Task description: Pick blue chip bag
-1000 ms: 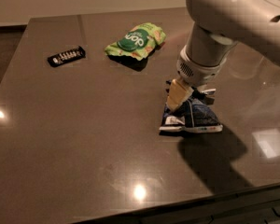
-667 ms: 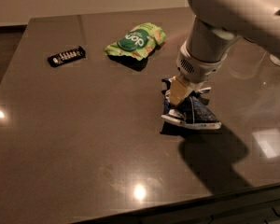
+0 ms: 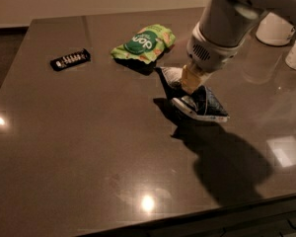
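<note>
Dark polished tabletop [image 3: 89,147] is filling nearly the whole scene you are watching, with ceiling lights glinting off it near the front edge and at the far left. Your robot's pale arm [image 3: 227,23] is reaching down from the upper right, and its gripper [image 3: 187,85] is sitting right of the table's centre, pressed into the blue chip bag [image 3: 202,105]. One tan finger [image 3: 190,77] is showing against the foil, and the claw is appearing to pinch the bag, with crumpled navy foil bulging out on both sides of that finger. The bag is tilting, its light bottom strip facing the camera and its lower right corner pointing toward the table's right side, while a dark shadow [image 3: 227,162] is spreading across the surface below and in front of it. You are also seeing a light green bag [image 3: 144,43] with a round dark green logo lying flat just behind the gripper, near the blue bag but not touching it. A small black bar-shaped wrapper [image 3: 70,59] is resting well apart to the left, toward the far edge. Two white containers [image 3: 275,28] are standing at the far right, partly hidden behind the arm.
</note>
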Robot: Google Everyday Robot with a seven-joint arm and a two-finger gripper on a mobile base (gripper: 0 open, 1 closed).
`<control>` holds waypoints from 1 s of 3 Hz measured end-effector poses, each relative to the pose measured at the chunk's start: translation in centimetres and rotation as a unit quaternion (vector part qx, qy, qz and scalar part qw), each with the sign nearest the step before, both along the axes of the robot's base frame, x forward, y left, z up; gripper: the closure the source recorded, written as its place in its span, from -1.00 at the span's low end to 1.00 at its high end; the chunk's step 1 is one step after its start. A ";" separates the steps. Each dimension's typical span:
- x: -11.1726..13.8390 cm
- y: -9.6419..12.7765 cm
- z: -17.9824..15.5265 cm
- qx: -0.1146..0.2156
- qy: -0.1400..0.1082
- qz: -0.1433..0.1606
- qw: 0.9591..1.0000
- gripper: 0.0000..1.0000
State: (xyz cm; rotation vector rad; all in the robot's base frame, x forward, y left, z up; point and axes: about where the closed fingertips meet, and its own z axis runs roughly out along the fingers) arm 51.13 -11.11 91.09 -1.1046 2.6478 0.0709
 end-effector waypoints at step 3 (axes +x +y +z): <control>0.2 2.6 9.4 0.034 -0.045 0.109 0.992 1.00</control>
